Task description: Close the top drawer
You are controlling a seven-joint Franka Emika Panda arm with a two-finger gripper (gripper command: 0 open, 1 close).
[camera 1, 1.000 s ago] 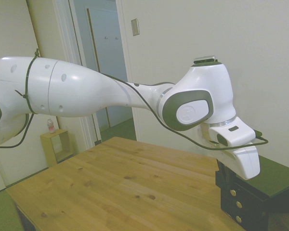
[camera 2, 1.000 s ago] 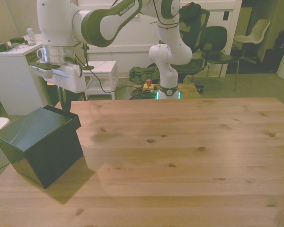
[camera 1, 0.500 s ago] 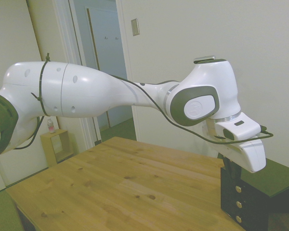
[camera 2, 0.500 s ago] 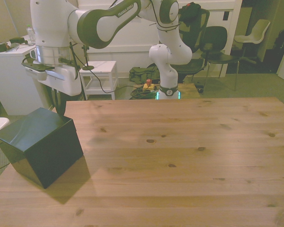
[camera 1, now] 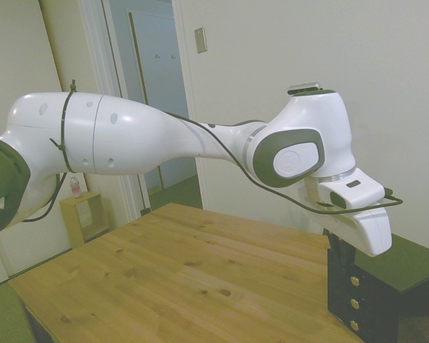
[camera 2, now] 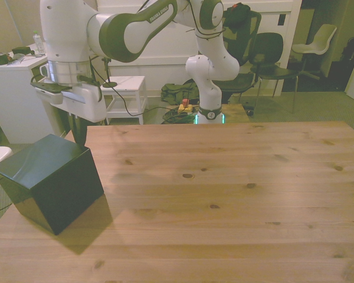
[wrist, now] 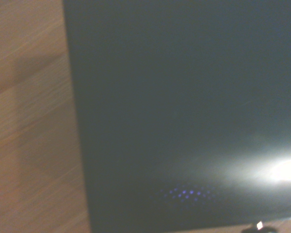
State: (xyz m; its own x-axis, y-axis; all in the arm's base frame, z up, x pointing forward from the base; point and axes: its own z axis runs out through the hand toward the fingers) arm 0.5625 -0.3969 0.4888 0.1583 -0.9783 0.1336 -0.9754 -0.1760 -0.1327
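Observation:
A small black cabinet (camera 2: 47, 174) stands on the table at the front view's left. In the side view its three drawer fronts face the arm, each with a brass knob. The top drawer (camera 1: 345, 273) lies level with the two lower fronts (camera 1: 365, 314). My gripper (camera 1: 337, 246) hangs just in front of the top drawer's upper edge, close to it or touching it. From the front, the gripper (camera 2: 78, 137) dips behind the cabinet's far edge and the drawer fronts are hidden. The black cabinet top (wrist: 184, 97) fills the wrist view.
The wooden table (camera 2: 224, 194) stretches to the front view's right of the cabinet. Behind it stand a white stool (camera 2: 125, 88), a white desk (camera 2: 15, 88) and dark chairs (camera 2: 271, 53). The cabinet sits at the table's corner.
The top drawer stuck out a second ago and now sits level with the others. The gripper moved with it toward the cabinet, then eased back slightly.

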